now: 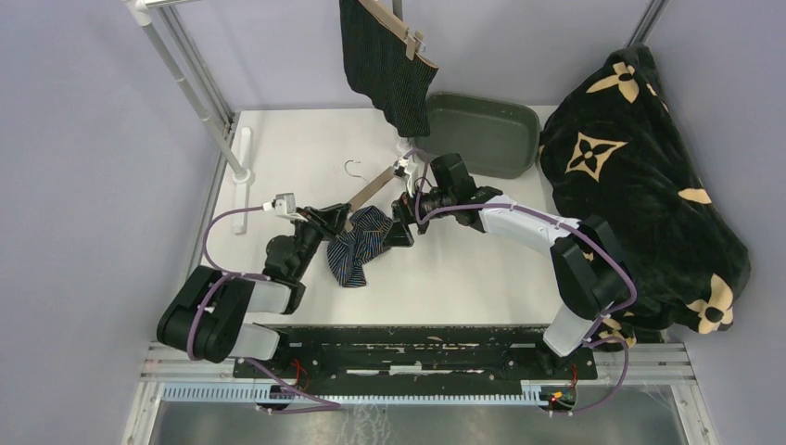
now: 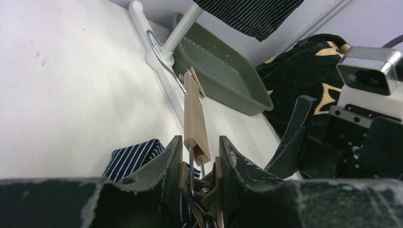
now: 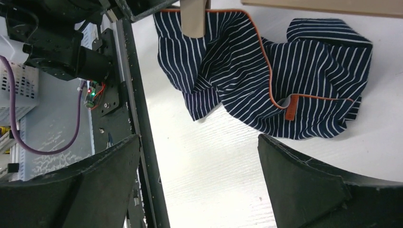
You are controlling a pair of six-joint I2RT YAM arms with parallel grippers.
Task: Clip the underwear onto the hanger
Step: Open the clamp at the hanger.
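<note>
The left arm (image 1: 243, 306) reaches forward and low. Its left gripper (image 1: 338, 221) sits at the left edge of the navy striped underwear (image 1: 360, 243), fingers clamped on the hanger (image 1: 371, 193) clip. The right arm (image 1: 519, 222) bends in, and the right gripper (image 1: 405, 225) hangs just right of that underwear, jaws spread wide and empty.

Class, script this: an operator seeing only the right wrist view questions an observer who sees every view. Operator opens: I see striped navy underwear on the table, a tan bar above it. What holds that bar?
Observer: The left gripper; its jaws are shut on the hanger at its clip.
Operator: Is there other underwear?
Observer: Yes. Black pinstriped underwear hangs clipped to a second hanger over the table's far side.
Operator: Anything beyond the bar?
Observer: A dark green tray sits near the table's far edge.
</note>
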